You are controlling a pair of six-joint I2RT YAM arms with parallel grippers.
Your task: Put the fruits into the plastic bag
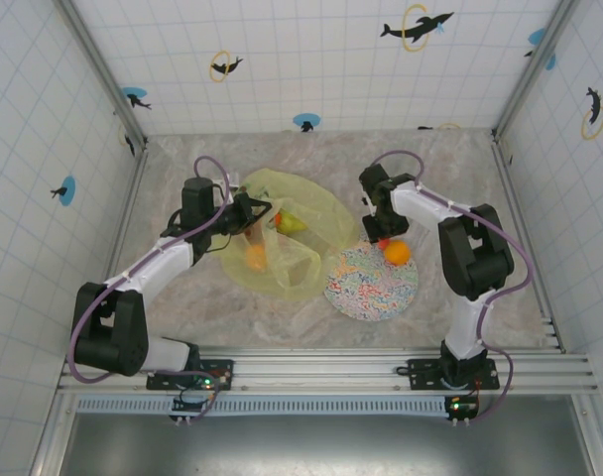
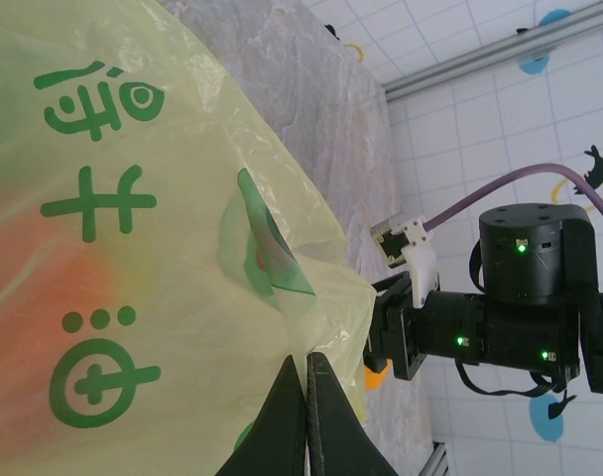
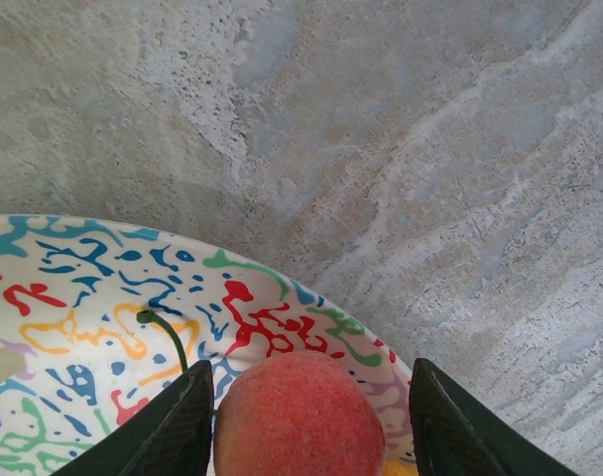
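Left claw [image 1: 244, 211] clenched, pinching a fold of the yellow plastic bag [image 1: 306, 213] well in from the bag's left edge. From the left wrist: fingertips [image 2: 282, 436] pressed together, thin film caught between them, green printed characters across the bag's side. Bag spread loosely on the grey marbled desk [image 1: 450, 178], left of centre.

Inside the bag, seen through the film:
- an orange [image 1: 255, 258] toward the near side
- a green pear [image 1: 295, 225] further back
- a red piece [image 1: 278, 218] just beside the pear

Just right of the bag, a round speckled plate [image 1: 366, 293], flat on the desk. On the plate's far rim, a second orange [image 1: 398, 253]. Just left of that orange, right claw [image 1: 381, 236] low over a small red-pink fruit [image 1: 383, 242].

From the right wrist: claw released, dark fingers [image 3: 173, 431] standing either side of the red-pink fruit. Fruit resting on the plate close to its rim, thin green stem [image 3: 168, 332] curling away across the coloured pattern. Finger on the left of that view close against the fruit, contact not certain. Clear gap between the fruit and the other finger. Sliver of orange visible beneath the fruit at the bottom edge. Bare desk beyond the plate's rim.
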